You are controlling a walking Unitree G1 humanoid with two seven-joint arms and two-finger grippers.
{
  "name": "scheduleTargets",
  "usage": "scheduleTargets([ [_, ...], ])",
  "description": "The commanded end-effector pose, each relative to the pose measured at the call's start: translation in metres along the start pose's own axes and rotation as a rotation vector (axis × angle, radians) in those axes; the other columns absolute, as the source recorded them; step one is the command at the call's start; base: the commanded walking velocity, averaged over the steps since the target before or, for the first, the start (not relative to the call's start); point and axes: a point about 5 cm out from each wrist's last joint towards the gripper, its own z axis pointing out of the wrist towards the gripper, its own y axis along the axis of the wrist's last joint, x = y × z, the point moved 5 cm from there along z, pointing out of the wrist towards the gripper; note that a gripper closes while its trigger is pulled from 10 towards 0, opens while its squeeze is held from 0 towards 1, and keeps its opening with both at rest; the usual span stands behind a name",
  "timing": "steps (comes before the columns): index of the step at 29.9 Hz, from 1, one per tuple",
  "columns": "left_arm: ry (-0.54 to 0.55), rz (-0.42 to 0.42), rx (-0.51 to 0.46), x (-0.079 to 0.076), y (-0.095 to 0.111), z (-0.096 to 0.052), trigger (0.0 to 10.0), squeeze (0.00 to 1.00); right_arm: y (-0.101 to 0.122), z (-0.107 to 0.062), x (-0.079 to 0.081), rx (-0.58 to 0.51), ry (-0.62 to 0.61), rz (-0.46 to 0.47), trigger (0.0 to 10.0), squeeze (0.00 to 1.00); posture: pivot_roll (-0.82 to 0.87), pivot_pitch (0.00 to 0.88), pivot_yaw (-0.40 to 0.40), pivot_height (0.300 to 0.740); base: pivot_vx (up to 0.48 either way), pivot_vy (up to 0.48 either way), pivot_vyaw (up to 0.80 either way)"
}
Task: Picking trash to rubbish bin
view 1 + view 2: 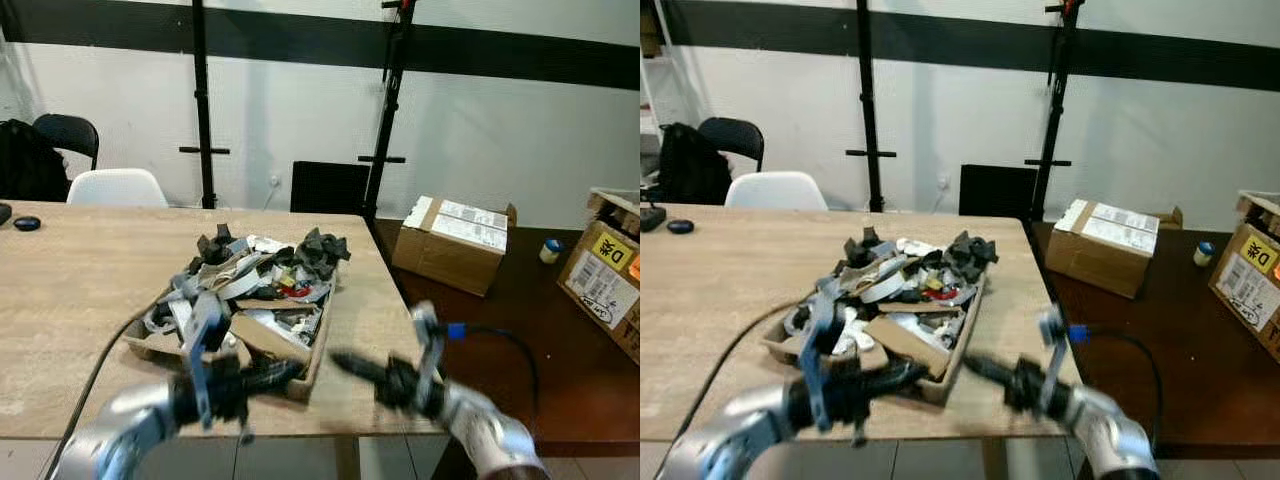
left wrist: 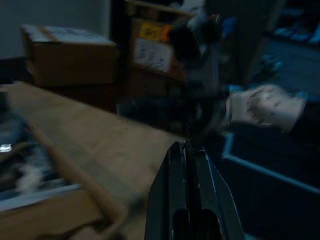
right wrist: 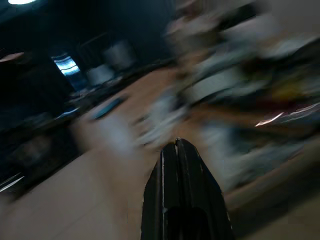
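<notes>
At the far left a black chair [image 1: 70,135] and a white chair [image 1: 117,187] stood behind the pale wooden desk [image 1: 80,270], with a small dark object [image 1: 27,223] lying near its left edge. Toward the middle of the desk sat a shallow cardboard tray [image 1: 275,345] heaped with trash [image 1: 262,275]: grey, black and white scraps with a bit of red among them. Just in front of the tray's near edge, the left tool [image 1: 285,372] pointed right, its two black fingers pressed flat together with nothing between them, as the left wrist view showed. Facing it from the right, over the desk's near right corner, the right tool [image 1: 345,362] pointed left toward the tray, its fingers likewise closed on nothing; both arms were blurred. Right of the desk, on the dark red table [image 1: 520,330], lay a taped cardboard box [image 1: 452,243], and a labelled box [image 1: 608,275] stood at the far right edge.
</notes>
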Motion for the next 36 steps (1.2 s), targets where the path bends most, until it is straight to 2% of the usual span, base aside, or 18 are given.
scheduleTargets([
  [1, 0.038, -0.003, 0.061, 0.006, -0.009, -0.001, 10.0, 0.0, 0.002, -0.008, -0.017, -0.031, -0.119, -0.01, 10.0, 0.0, -0.02, 0.09, -0.06, 0.74, 0.0, 0.0, 0.0],
  [3, 0.063, 0.032, 0.059, 0.011, -0.005, 0.001, 10.0, 0.0, 0.011, -0.008, -0.021, -0.065, -0.149, -0.003, 10.0, 0.0, -0.02, 0.092, -0.058, 0.74, 0.0, 0.0, 0.0],
  [4, 0.271, 0.148, 0.059, 0.047, 0.004, 0.003, 10.0, 0.0, 0.025, -0.007, -0.028, -0.112, -0.218, -0.022, 10.0, 0.0, -0.02, 0.099, -0.054, 0.74, 0.0, 0.0, 0.0],
  [5, 0.271, 0.148, 0.059, 0.047, 0.004, 0.003, 10.0, 0.0, 0.025, -0.007, -0.028, -0.112, -0.218, -0.022, 10.0, 0.0, -0.02, 0.099, -0.054, 0.74, 0.0, 0.0, 0.0],
  [6, 0.374, 0.202, 0.07, 0.065, 0.007, 0.002, 10.0, 0.0, 0.03, -0.007, -0.031, -0.121, -0.252, -0.047, 10.0, 0.0, -0.02, 0.1, -0.053, 0.74, 0.0, 0.0, 0.0],
  [7, 0.481, 0.228, 0.095, 0.083, 0.008, -0.003, 10.0, 0.05, 0.031, -0.007, -0.034, -0.118, -0.281, -0.07, 10.0, 0.0, -0.02, 0.1, -0.053, 0.74, 0.0, 0.0, 0.0],
  [8, 0.556, 0.238, 0.111, 0.096, 0.01, -0.007, 10.0, 0.39, 0.032, -0.006, -0.035, -0.116, -0.304, -0.088, 10.0, 0.0, -0.02, 0.107, -0.051, 0.74, 0.0, 0.0, 0.0],
  [9, 0.67, 0.243, 0.127, 0.115, 0.015, -0.016, 10.0, 1.0, 0.032, -0.006, -0.038, -0.107, -0.349, -0.123, 10.0, 0.0, -0.03, 0.113, -0.048, 0.74, 0.0, 0.0, 0.0],
  [14, 0.715, 0.249, 0.132, 0.123, 0.02, -0.019, 10.0, 1.0, 0.03, -0.006, -0.041, -0.108, -0.386, -0.145, 10.0, 0.0, -0.03, 0.116, -0.046, 0.74, 0.0, 0.0, 0.0],
  [21, 0.681, 0.315, 0.166, 0.127, 0.025, -0.01, 10.0, 1.0, 0.019, -0.007, -0.043, -0.097, -0.45, -0.174, 10.0, 0.0, -0.03, 0.13, -0.034, 0.74, 0.0, 0.0, 0.0],
  [24, 0.691, 0.389, 0.153, 0.13, 0.031, -0.007, 10.0, 1.0, 0.02, -0.009, -0.043, -0.107, -0.467, -0.176, 10.0, 0.0, -0.04, 0.137, -0.03, 0.74, 0.0, 0.0, 0.0],
  [25, 0.691, 0.389, 0.153, 0.13, 0.031, -0.007, 10.0, 1.0, 0.02, -0.009, -0.043, -0.107, -0.467, -0.176, 10.0, 0.0, -0.04, 0.137, -0.03, 0.74, 0.0, 0.0, 0.0],
  [27, 0.703, 0.466, 0.162, 0.133, 0.034, -0.004, 10.0, 1.0, 0.02, -0.009, -0.043, -0.111, -0.478, -0.183, 10.0, 0.0, -0.04, 0.142, -0.029, 0.74, 0.0, 0.0, 0.0],
  [30, 0.702, 0.494, 0.173, 0.134, 0.035, -0.003, 10.0, 1.0, 0.019, -0.008, -0.043, -0.112, -0.48, -0.186, 10.0, 0.0, -0.04, 0.142, -0.028, 0.74, 0.0, 0.0, 0.0],
  [31, 0.696, 0.519, 0.2, 0.135, 0.032, -0.002, 10.0, 0.78, 0.018, -0.007, -0.042, -0.11, -0.478, -0.188, 10.0, 0.0, -0.04, 0.143, -0.027, 0.74, 0.0, 0.0, 0.0],
  [32, 0.678, 0.554, 0.236, 0.135, 0.028, -0.001, 10.0, 0.04, 0.017, -0.006, -0.041, -0.106, -0.478, -0.197, 10.0, 0.0, -0.04, 0.142, -0.027, 0.74, 0.0, 0.0, 0.0],
  [33, 0.67, 0.573, 0.263, 0.136, 0.024, 0.0, 10.0, 0.0, 0.016, -0.005, -0.04, -0.104, -0.476, -0.201, 10.0, 0.0, -0.04, 0.143, -0.026, 0.74, 0.0, 0.0, 0.0],
  [36, 0.695, 0.634, 0.313, 0.142, 0.019, 0.0, 10.0, 0.0, 0.016, 0.0, -0.036, -0.105, -0.468, -0.206, 10.0, 0.0, -0.04, 0.145, -0.03, 0.74, 0.0, 0.0, 0.0],
])
